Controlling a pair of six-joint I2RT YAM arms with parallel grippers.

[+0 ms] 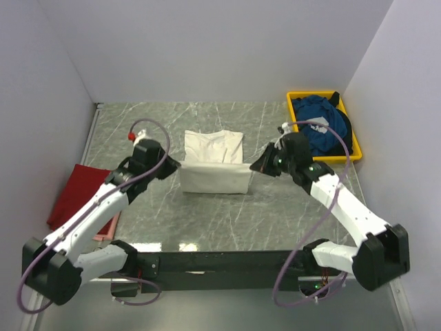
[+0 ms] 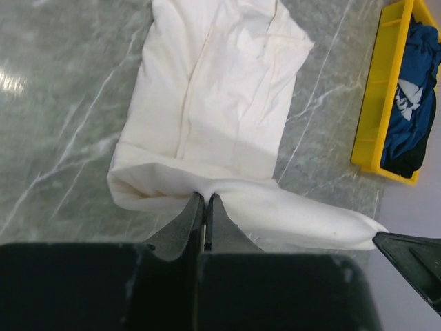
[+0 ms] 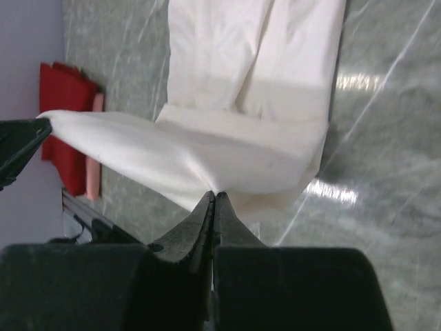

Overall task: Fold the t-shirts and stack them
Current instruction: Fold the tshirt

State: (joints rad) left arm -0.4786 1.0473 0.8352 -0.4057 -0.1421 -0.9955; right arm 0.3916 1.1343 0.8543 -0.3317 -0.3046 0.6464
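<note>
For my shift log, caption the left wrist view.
Left pincer shut on the near edge of the cream t-shirt; yellow tray at right.

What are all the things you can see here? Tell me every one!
white t-shirt: one, cream-white, middle of the table, near edge lifted
red t-shirt: one, dark red, left edge of the table
blue t-shirt: one, blue with white print, bunched in the tray
yellow tray: one, yellow, far right corner
pink flat thing: one, pink, at the red t-shirt's near edge; cannot tell what it is
table: one, grey marbled
left gripper: one, black, shut on the white t-shirt
right gripper: one, black, shut on the white t-shirt
</note>
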